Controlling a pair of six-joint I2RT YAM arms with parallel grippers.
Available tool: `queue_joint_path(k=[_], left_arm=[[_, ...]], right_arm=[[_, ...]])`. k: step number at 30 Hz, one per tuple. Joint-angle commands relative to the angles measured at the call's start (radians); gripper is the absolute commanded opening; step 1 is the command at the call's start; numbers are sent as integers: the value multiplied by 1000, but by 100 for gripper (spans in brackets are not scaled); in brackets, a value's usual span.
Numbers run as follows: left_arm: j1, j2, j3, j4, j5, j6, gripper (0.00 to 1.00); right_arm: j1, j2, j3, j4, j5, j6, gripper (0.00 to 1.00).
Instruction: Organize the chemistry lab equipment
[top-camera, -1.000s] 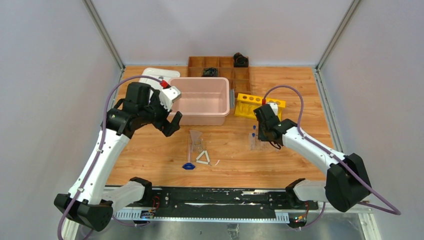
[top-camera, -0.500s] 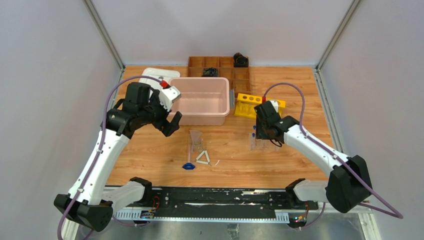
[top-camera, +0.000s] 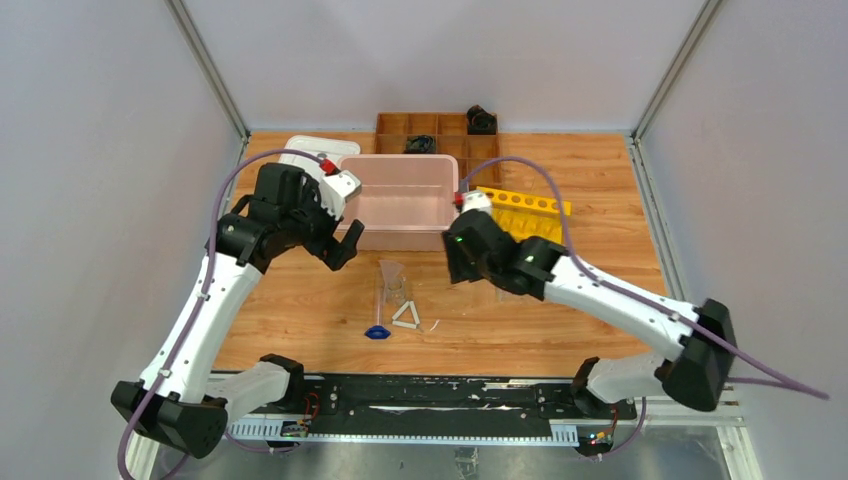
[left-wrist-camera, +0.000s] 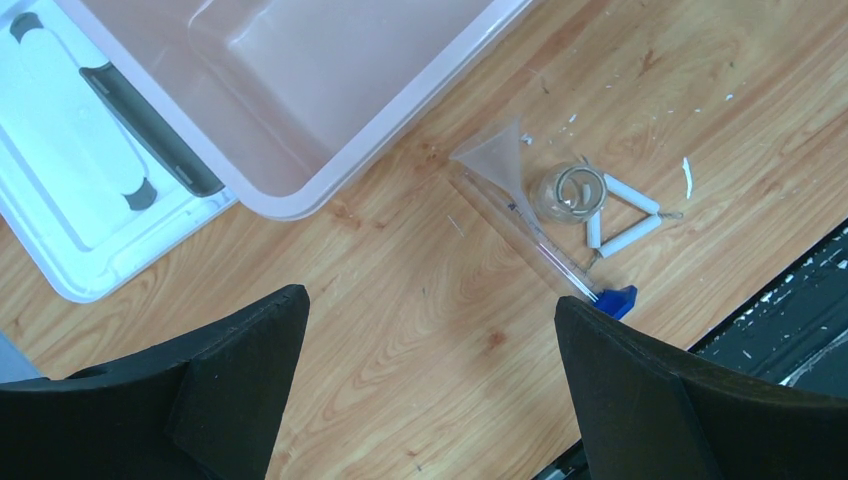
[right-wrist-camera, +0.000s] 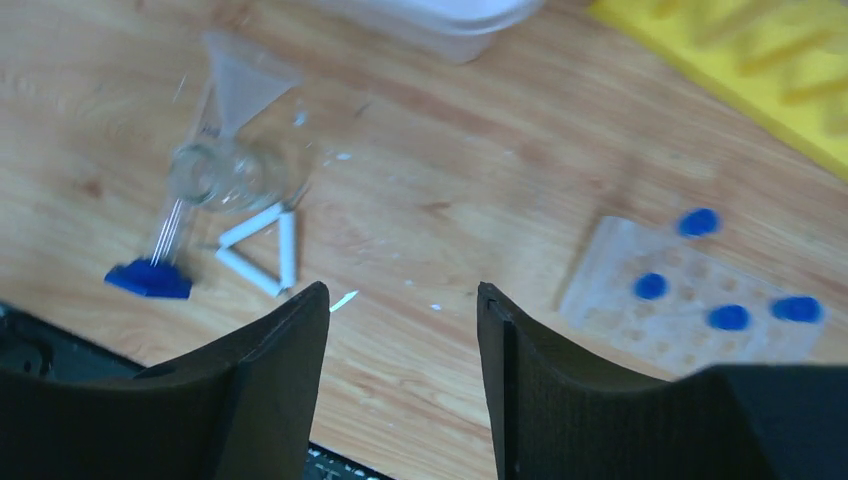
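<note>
A clear glass funnel (top-camera: 392, 272) lies mid-table, with a small white triangle (top-camera: 405, 315) and a tiny blue piece (top-camera: 377, 332) just in front of it. All three also show in the left wrist view, funnel (left-wrist-camera: 497, 160), triangle (left-wrist-camera: 618, 215) and blue piece (left-wrist-camera: 620, 299), and in the right wrist view, funnel (right-wrist-camera: 243, 82), triangle (right-wrist-camera: 262, 250) and blue piece (right-wrist-camera: 150, 280). The clear tube rack (right-wrist-camera: 690, 295) holds several blue-capped tubes (right-wrist-camera: 650, 286); my right arm hides it from above. My left gripper (top-camera: 345, 240) is open and empty above bare wood (left-wrist-camera: 428, 300). My right gripper (top-camera: 458, 265) is open and empty between the triangle and the rack (right-wrist-camera: 402, 290).
A pink bin (top-camera: 405, 200) stands at the back centre, with a white lid (top-camera: 300, 150) to its left and a yellow rack (top-camera: 520, 205) to its right. The brown compartment tray (top-camera: 440, 135) is behind them. A small glass jar (left-wrist-camera: 570, 192) lies by the funnel.
My right arm has swung left, away from the tube rack, to the middle of the table. My left arm has hardly moved.
</note>
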Motion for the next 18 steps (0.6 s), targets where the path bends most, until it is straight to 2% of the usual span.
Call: queue_joint_path(k=[1,9,18], left_arm=[[38,4,-11,15,-25,-21,100],[155,-25,-54,6,-3,5,100],[187,-50,-118,7,-8,19,100]], right_arm=[[133,156,80,109,0,-51,59],[202,428,255,192,-90,-149,51],[215,556,330,211,-164,-167,35]])
